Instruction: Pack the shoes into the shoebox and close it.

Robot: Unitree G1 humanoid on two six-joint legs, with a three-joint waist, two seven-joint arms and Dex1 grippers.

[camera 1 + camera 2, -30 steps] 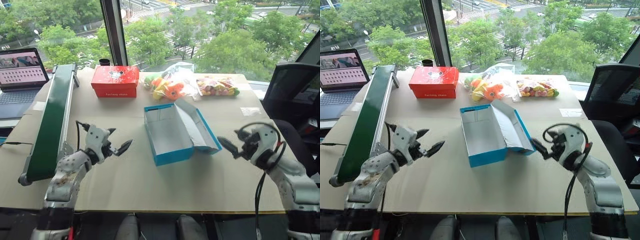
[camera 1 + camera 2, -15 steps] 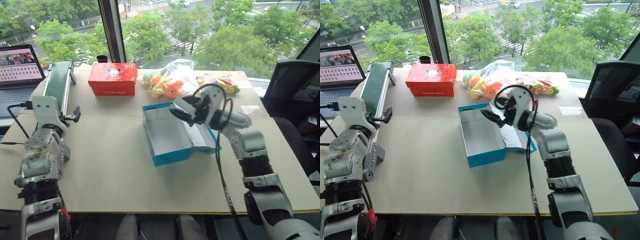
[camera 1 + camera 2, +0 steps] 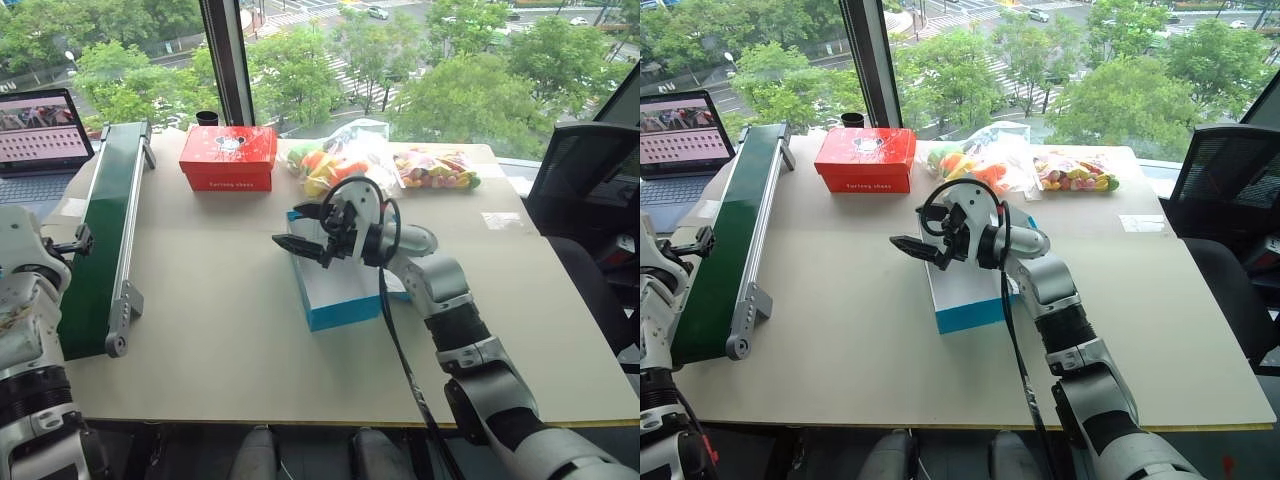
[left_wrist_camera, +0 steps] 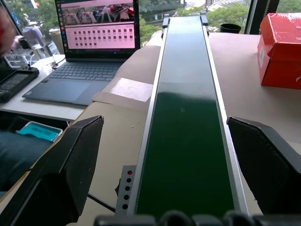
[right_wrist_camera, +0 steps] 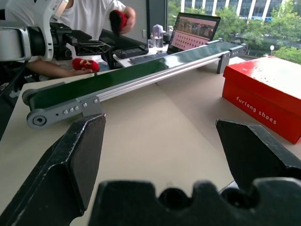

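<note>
step: fetch shoes [image 5: 85, 64] from person | both pincers apart, empty | advice: await shoe on conveyor [image 3: 105, 235], shoebox [image 3: 335, 297] open

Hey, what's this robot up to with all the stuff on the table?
It is meant to pack shoes into the cyan-blue cardboard shoebox, which sits open. Neither end effector holds anything: the right end effector hangs open above the box, and the left end effector is open facing the long green conveyor belt. A person holds two small red shoes beyond the belt.
</note>
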